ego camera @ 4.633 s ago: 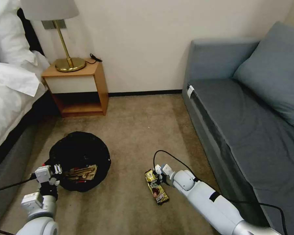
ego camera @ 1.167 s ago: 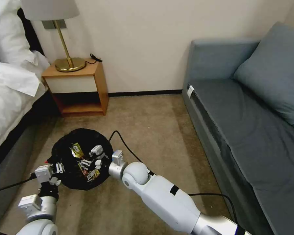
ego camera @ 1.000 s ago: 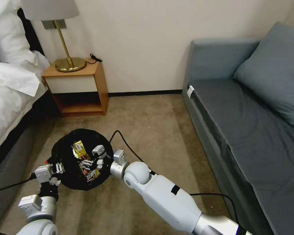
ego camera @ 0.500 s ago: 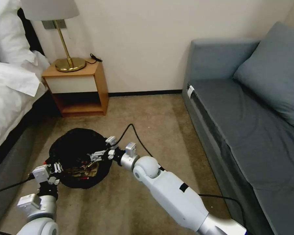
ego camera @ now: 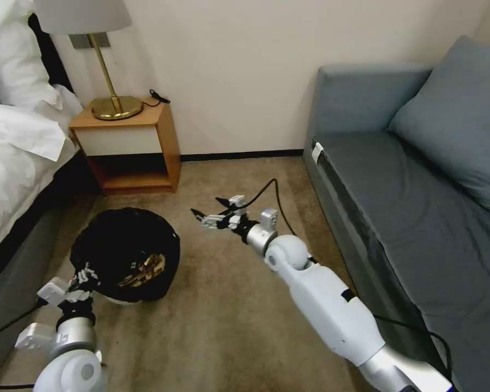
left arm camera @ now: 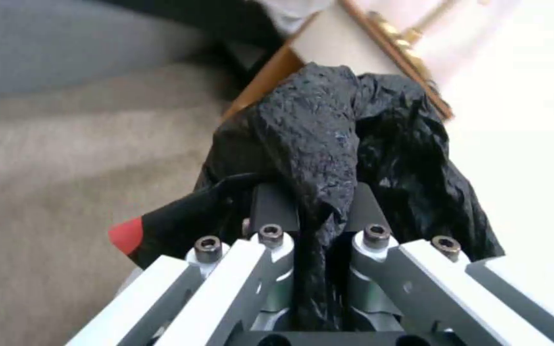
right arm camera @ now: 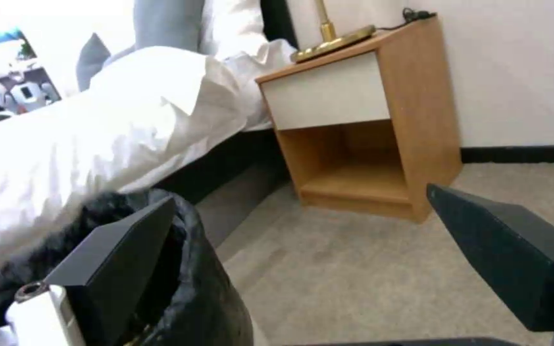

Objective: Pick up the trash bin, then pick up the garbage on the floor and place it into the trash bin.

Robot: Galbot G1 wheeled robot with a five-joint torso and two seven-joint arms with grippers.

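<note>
Trash bin (ego camera: 126,255) now holds the gold wrapper (ego camera: 145,268); left tool (ego camera: 85,274) stays clamped on its bag-lined rim. Right tool (ego camera: 211,213) has withdrawn over the carpet, jaws wide and empty, suggesting this drop is done.

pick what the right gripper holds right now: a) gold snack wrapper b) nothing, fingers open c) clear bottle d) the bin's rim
b: the right gripper is open and empty above the carpet beside the trash bin, its black fingers spread wide apart with nothing between them.
</note>
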